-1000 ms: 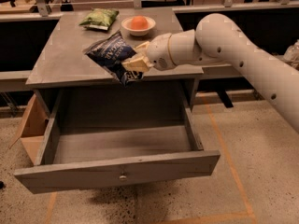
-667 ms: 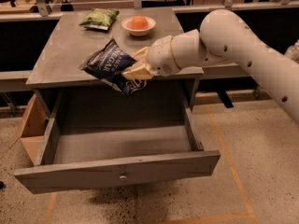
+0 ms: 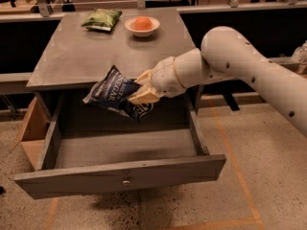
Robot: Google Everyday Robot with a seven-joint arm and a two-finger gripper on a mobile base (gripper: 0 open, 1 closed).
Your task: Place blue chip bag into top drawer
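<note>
- A grey table (image 3: pixel 72 61) stands on a speckled floor, its top drawer (image 3: pixel 120 176) pulled out towards the camera.
- The gripper (image 3: pixel 136 92) reaches in from the right above the drawer's rear half, jaws opening around the blue chip bag (image 3: pixel 108 95).
- The bag juts left from the jaws, long axis tilted, over the cavity, so release likely needs no further descent.
- Its white lettering seems to end "EGAR".

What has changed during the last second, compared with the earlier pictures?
The gripper, holding the blue chip bag, moved down from the front edge of the table to over the open top drawer, and its jaws began to open. The drawer, green chip bag and bowl stayed as they were.
</note>
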